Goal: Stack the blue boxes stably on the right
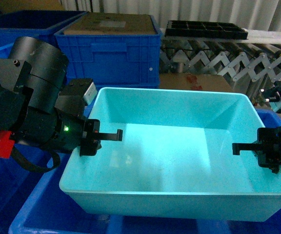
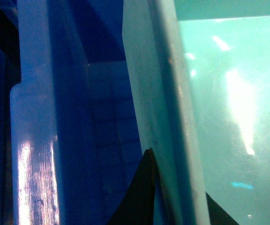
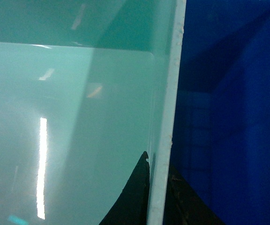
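Note:
One blue box (image 1: 179, 146), a light turquoise tub, fills the middle of the head view and hangs or rests over a royal-blue crate (image 1: 33, 214). My left gripper (image 1: 94, 139) is shut on its left wall. In the left wrist view one black finger (image 2: 139, 197) lies outside the wall (image 2: 158, 93) and the other inside, the left gripper (image 2: 177, 173) straddling the rim. My right gripper (image 1: 260, 146) is shut on the right wall. The right wrist view shows the right gripper (image 3: 157, 161) pinching that wall (image 3: 172, 84) tightly. The tub is empty inside.
Ribbed royal-blue crates (image 1: 109, 53) stand behind the tub, one with a brown top. A black compartment tray (image 1: 206, 29) lies on an expanding roller conveyor (image 1: 238, 61) at the back right. Royal-blue crate walls (image 2: 36, 140) (image 3: 238, 117) flank both grippers.

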